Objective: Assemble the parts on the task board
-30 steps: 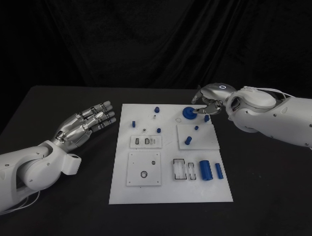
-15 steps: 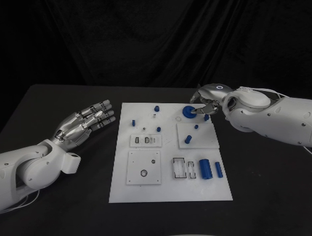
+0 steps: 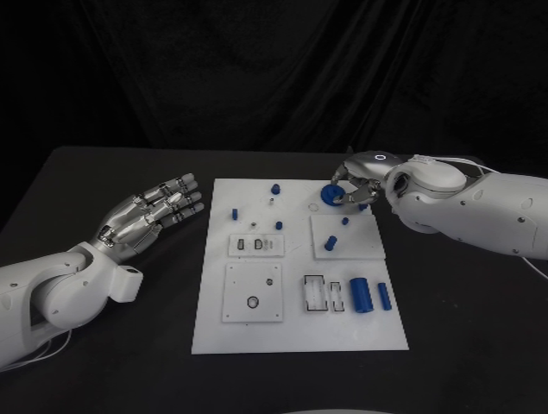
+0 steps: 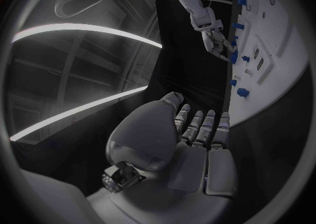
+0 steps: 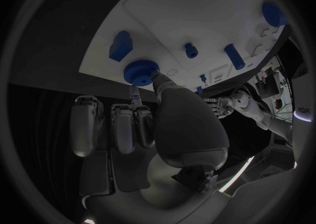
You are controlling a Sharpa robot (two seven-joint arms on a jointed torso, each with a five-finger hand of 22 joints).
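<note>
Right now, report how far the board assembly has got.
Early to midway, by the look of it. Done: several small blue parts stand upright at the task board's far end. In hand: the right hand pinches a round blue disc over the far right corner. Left: two blue cylinders lie loose near black-outlined slots; the left hand holds nothing.

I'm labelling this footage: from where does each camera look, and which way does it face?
Head view: from the robot's head, down onto the task board; both arms show.
Left wrist view: behind the left hand, facing across the board.
Right wrist view: behind the right hand, facing its blue round part.
All share the board and that part.
</note>
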